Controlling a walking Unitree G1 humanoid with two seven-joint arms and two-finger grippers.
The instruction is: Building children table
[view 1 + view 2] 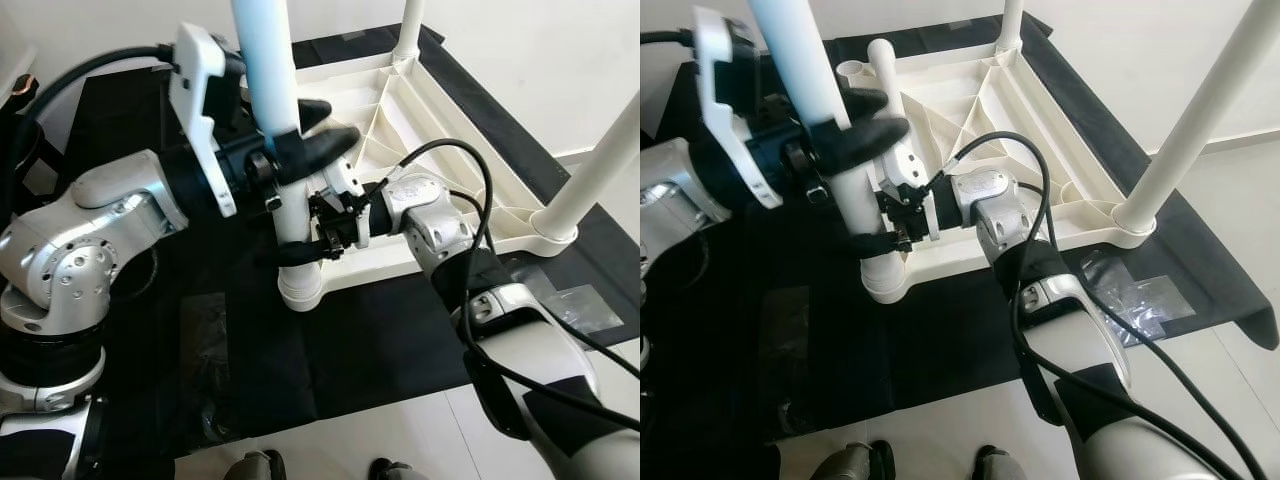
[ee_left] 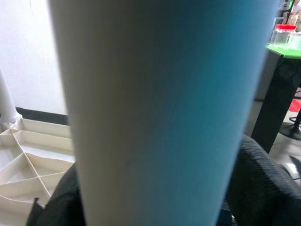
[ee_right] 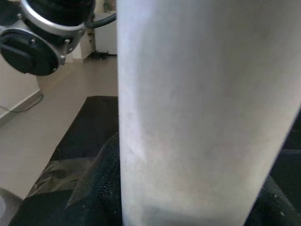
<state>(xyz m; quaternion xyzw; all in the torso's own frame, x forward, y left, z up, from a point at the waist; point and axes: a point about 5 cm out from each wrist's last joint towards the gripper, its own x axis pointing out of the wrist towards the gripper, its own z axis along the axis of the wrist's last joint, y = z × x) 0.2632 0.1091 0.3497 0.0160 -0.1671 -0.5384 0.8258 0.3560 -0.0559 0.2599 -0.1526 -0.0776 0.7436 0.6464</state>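
Observation:
The white children's table top [image 1: 430, 110] lies upside down on a black mat. A white table leg [image 1: 268, 70] stands upright in the socket [image 1: 300, 290] at the near left corner. My left gripper [image 1: 338, 122] is shut on this leg about halfway up, its black fingers wrapped around the tube. Lower down, just above the socket, my right gripper [image 1: 290, 248] is shut on the same leg. The tube sits close against both wrist cameras [image 2: 155, 113] [image 3: 202, 108]. Two more legs stand in their corners, at the right [image 1: 590, 175] and at the far side [image 1: 408, 25].
Another white tube [image 1: 885, 80] lies across the underside near the far left corner. Clear plastic bags lie on the mat [image 1: 350, 350] at the right [image 1: 1130, 290] and the near left [image 1: 205, 340]. Tiled floor surrounds the mat. My feet [image 1: 260, 465] are at its near edge.

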